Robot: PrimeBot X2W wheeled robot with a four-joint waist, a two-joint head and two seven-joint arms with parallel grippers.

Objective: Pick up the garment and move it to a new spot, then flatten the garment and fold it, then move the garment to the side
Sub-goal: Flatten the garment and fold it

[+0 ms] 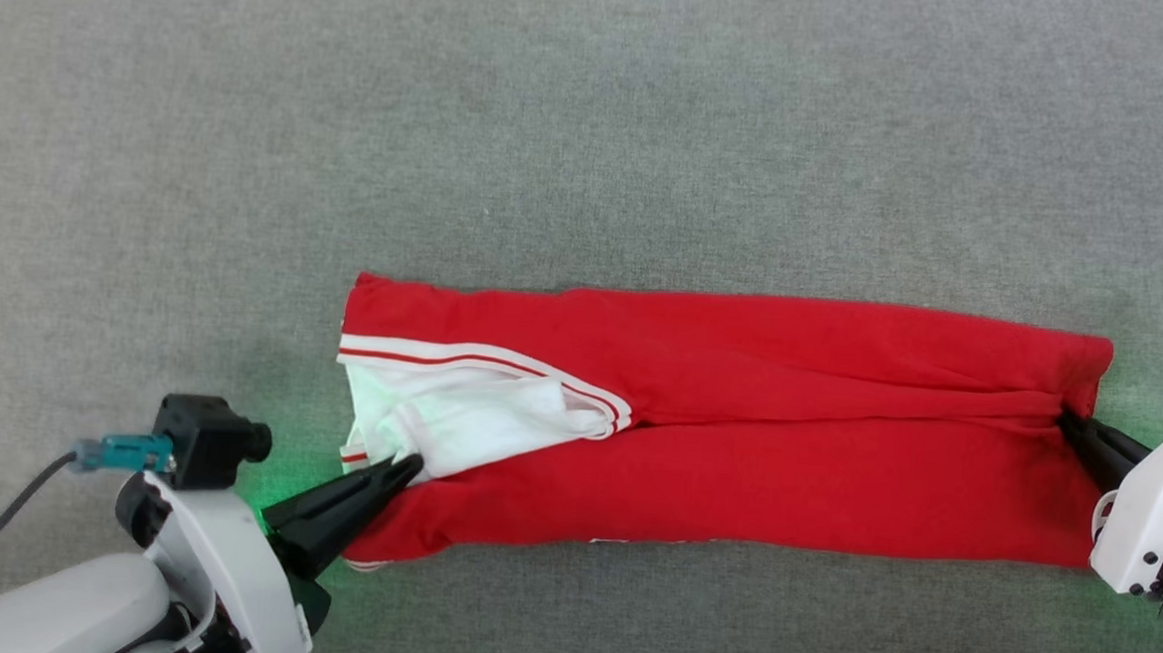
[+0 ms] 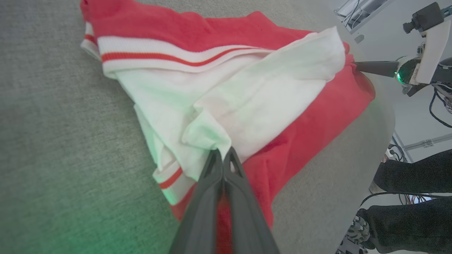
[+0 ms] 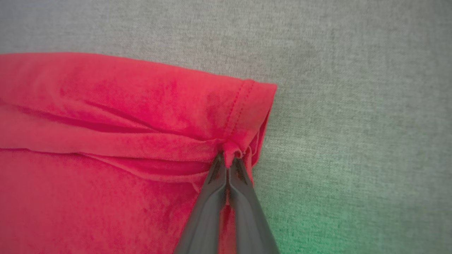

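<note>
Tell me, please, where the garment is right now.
In the head view the garment lies lower middle on the grey surface, its white sleeve end pinched by the left end effector, its right hem by the right end effector.

Grey felt-like surface (image 1: 592, 118), red garment (image 1: 783, 476) lying on it, folded lengthwise

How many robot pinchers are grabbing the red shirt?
2. The left gripper, jaws shut, pinches the garment at its white part; the right gripper, jaws shut, pinches the red hem at the opposite end.

Garment (image 1: 736, 414), seemingly doubled, on surface (image 1: 592, 118) between left gripper (image 1: 413, 465), right gripper (image 1: 1066, 417)
</note>
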